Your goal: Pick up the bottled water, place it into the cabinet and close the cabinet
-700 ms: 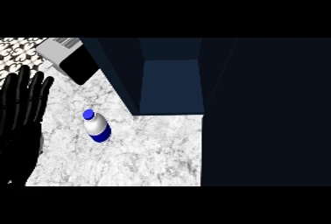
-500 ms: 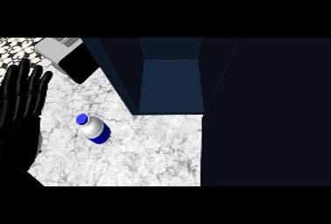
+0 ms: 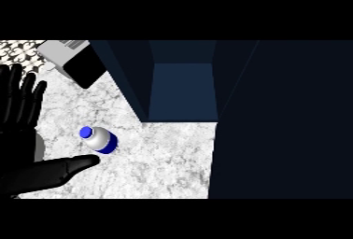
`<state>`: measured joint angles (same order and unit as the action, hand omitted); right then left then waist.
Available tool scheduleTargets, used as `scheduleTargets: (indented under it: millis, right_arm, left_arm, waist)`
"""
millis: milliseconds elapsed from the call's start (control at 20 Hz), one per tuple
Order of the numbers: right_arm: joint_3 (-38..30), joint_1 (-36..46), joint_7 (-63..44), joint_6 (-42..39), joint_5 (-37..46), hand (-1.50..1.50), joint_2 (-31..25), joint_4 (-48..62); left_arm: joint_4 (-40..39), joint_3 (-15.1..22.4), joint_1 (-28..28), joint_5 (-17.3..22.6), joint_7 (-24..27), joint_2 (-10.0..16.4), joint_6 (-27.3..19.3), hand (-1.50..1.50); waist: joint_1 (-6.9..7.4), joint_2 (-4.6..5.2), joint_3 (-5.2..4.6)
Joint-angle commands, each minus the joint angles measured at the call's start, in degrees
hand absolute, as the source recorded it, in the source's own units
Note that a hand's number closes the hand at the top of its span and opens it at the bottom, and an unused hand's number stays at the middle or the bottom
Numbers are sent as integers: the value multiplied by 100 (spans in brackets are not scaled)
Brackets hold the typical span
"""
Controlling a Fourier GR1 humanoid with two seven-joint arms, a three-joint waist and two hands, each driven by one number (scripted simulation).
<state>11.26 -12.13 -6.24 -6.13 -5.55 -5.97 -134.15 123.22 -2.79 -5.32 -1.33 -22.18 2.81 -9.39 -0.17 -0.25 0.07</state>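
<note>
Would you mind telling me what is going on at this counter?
The robot is meant to put the bottle into the cabinet and close it. The bottle sits on the counter, not yet picked up. The left hand is open at the view's left, its thumb stretched out just below the bottle and gripping nothing. The cabinet stands open beyond the bottle. The right hand is out of view.

One left hand (image 3: 19,112). One bottle (image 3: 98,139) just right of it, one cabinet (image 3: 183,91) farther right, one grey-and-black box (image 3: 74,61) beyond its fingertips, one counter (image 3: 158,158).
</note>
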Motion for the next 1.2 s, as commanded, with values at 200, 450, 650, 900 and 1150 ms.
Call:
scheduleTargets:
  millis: [200,450,650,900,1150]
  right_arm:
    - [1278,-58,-898,462,853,-150,412,-797]
    - [1468,-463,-782,452,925,-150,356,-979]
    - [1847,-250,-1367,842,1330,-150,443,-1338]
    - [2165,-364,-1384,898,1453,-150,221,-1481]
    - [2063,-221,-1383,1116,1429,-150,160,-1342]
  left_arm:
    - [1134,148,-366,-420,-1633,174,-383,-150]
    - [1663,-195,-518,-408,-2536,452,-433,-150]
    - [2185,-187,-289,-344,-2960,476,-421,-150]
    - [1901,306,-315,-857,-2847,280,-600,-150]
    - [2021,-150,90,-357,-2706,547,-255,-150]
  waist:
    - [15,9,-7]
    - [0,11,-5]
    - [16,5,-8]
    - [-21,5,-7]
    - [3,4,-10]
